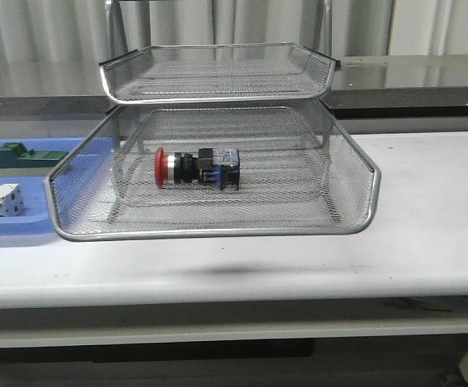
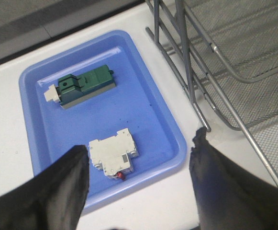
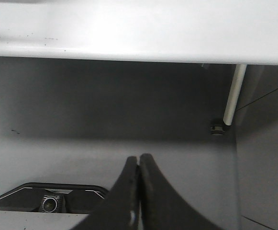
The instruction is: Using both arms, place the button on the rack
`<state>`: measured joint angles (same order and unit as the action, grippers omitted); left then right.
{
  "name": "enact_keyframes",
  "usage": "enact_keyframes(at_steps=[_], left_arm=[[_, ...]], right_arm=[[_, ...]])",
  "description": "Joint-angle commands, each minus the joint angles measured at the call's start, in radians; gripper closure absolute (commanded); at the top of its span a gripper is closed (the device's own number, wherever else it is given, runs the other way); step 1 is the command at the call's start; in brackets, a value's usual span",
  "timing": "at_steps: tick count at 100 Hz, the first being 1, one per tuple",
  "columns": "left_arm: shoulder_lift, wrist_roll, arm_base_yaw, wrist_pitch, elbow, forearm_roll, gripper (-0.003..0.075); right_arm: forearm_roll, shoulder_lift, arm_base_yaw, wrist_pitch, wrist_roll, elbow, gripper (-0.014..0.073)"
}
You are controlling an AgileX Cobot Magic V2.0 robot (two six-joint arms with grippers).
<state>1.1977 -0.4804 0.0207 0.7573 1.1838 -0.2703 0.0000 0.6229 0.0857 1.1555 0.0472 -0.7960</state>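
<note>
The button, with its red head to the left and its black-and-blue body to the right, lies on its side in the middle of the rack's lower visible mesh tier. No arm shows in the front view. My left gripper is open and empty, above the near edge of the blue tray, with the rack's frame beside it. My right gripper is shut and empty, above and out beyond the table's front edge, away from the rack.
The blue tray lies left of the rack and holds a green block and a white boxy module. A table leg stands in the right wrist view. A grey counter runs behind the rack.
</note>
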Motion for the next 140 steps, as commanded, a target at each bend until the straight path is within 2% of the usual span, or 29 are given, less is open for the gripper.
enact_keyframes(at_steps=[1,33,54,75,101,110,134,140], left_arm=[[-0.123,0.009,0.001,-0.2,-0.106,-0.034,0.0279],[-0.537,0.009,0.001,-0.552,-0.579,-0.085,0.0279],[-0.779,0.009,0.001,-0.698,-0.797,-0.114,0.0279],[-0.897,0.009,0.001,-0.709,-0.883,-0.133,0.0279],[-0.901,0.009,0.001,-0.709,-0.889,-0.158,0.0287],[-0.901,0.009,0.001,-0.709,-0.889,-0.196,0.0361],[-0.901,0.009,0.001,-0.709,-0.889,-0.205,0.0731],[-0.901,0.009,0.001,-0.709,-0.889,-0.205,0.0741]], right_arm=[[0.0,0.0,-0.004,-0.041,-0.002,-0.033,0.066],[0.0,0.0,-0.004,-0.041,-0.002,-0.033,0.066],[0.0,0.0,-0.004,-0.041,-0.002,-0.033,0.066],[0.0,0.0,-0.004,-0.041,-0.002,-0.033,0.066],[0.0,0.0,-0.004,-0.041,-0.002,-0.033,0.066],[0.0,0.0,-0.004,-0.041,-0.002,-0.033,0.066],[0.0,0.0,-0.004,-0.041,-0.002,-0.033,0.066],[0.0,0.0,-0.004,-0.041,-0.002,-0.033,0.066]])
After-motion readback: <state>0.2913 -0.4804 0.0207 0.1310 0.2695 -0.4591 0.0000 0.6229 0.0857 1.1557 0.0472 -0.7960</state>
